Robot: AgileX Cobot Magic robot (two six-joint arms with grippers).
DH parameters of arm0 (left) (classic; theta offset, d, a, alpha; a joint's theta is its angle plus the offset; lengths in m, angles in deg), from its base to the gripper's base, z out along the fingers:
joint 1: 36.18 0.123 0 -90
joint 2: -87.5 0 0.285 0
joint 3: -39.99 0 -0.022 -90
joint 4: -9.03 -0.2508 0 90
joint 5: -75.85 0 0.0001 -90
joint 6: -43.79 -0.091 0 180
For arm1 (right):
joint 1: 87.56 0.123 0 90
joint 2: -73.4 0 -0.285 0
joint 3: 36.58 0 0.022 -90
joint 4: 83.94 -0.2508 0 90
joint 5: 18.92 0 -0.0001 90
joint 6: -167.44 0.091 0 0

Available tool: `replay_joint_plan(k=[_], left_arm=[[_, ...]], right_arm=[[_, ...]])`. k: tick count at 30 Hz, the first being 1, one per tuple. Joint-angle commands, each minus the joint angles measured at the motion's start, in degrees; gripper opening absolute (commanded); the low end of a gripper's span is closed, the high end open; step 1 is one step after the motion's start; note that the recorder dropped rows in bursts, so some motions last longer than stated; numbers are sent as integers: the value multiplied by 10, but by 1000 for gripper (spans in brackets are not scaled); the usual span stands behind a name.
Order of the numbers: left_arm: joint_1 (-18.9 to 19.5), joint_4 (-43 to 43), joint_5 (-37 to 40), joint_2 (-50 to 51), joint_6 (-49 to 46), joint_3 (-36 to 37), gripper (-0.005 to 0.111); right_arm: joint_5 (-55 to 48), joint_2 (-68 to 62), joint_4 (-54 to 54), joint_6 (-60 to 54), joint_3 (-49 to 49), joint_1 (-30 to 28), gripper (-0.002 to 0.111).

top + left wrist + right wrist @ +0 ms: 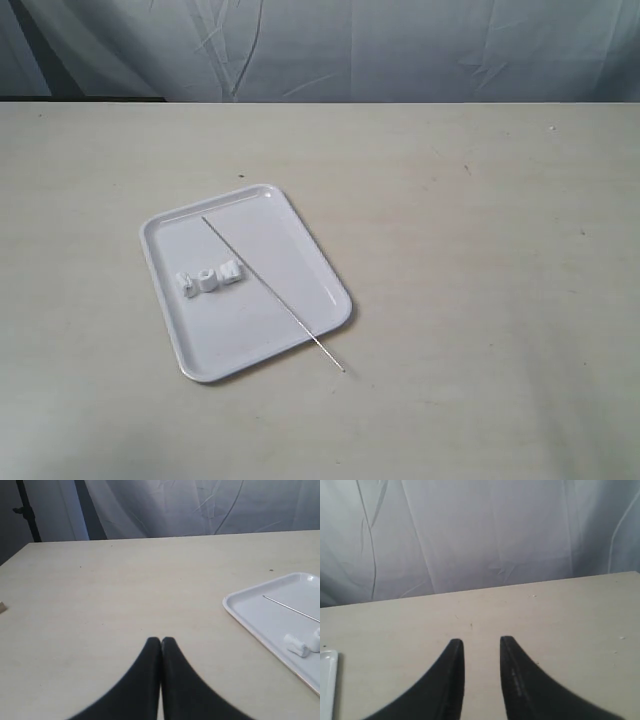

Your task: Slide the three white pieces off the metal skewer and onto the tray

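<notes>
The left claw (pixel 161 641) was shut tight on nothing, and the right claw (pixel 481 645) stood parted and empty; both hung over bare tabletop (pixel 480 250). One tray (pixel 270 230) lay ahead of the left claw and off towards the right arm's side. It was plainly nearer the left claw, since the right wrist view caught only a sliver of its rim. One metal skewer (pixel 272 292) lay diagonally across the tray, its near tip jutting past the rim. Three white pieces (pixel 207 280) sat in a short row on the tray floor beside the rod, apparently already off it.
</notes>
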Motion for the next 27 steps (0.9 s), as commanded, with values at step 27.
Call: replay_joint_plan(k=[27], left_arm=[[0,5,0,-2,-1,3,0]], right_arm=[[-35,43,384,298,-65,-3,25]])
